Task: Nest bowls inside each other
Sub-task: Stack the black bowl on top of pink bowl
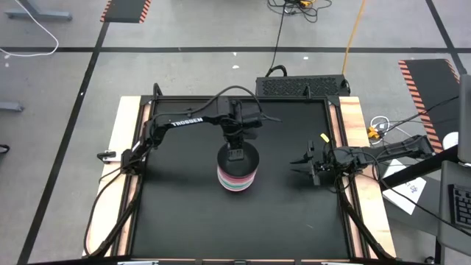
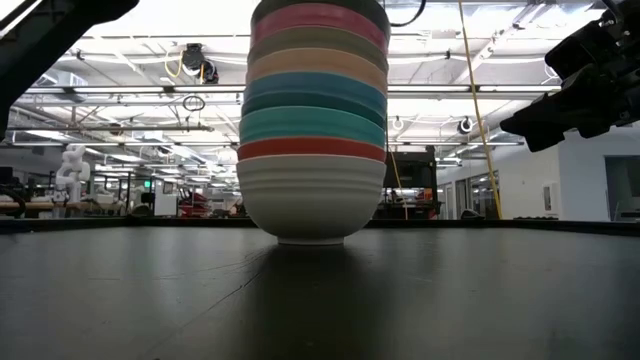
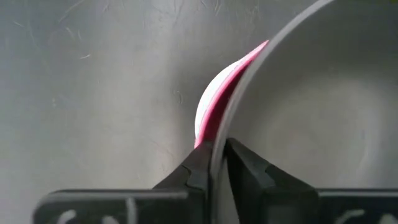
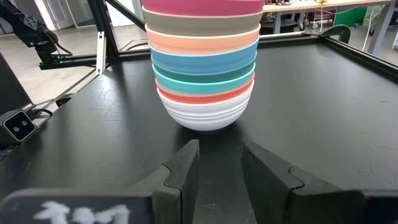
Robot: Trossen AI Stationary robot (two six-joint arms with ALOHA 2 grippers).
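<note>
- Dark fingers of the left gripper sit nearest the left wrist camera, 1 on each side of the thin rim of the black bowl, pinching that rim between them.
- Beyond the rim on the outer side of that gripper, slivers of a magenta edge and a white edge peek out from lower in the stack.
- From above, the left gripper sits directly over the stack of bowls, on the rim nearest the arm's wrist, near the middle of the black table.
- At table height, the stack rests upright on the white bowl, with red-pink, turquoise, blue, orange, tan and magenta bands above it; the top runs out of the picture.
- Right gripper hangs well apart from the stack, out toward the table's right side, its fingers pointing toward the bowls.
- In the right wrist view, its 2 fingers stand parted with nothing between them, and the stack lies straight ahead of them on the table.
- White lettering on the left arm reads "TROSSEN".
- A smeared white marking shows on the right gripper's body in the right wrist view; it cannot be read.
</note>
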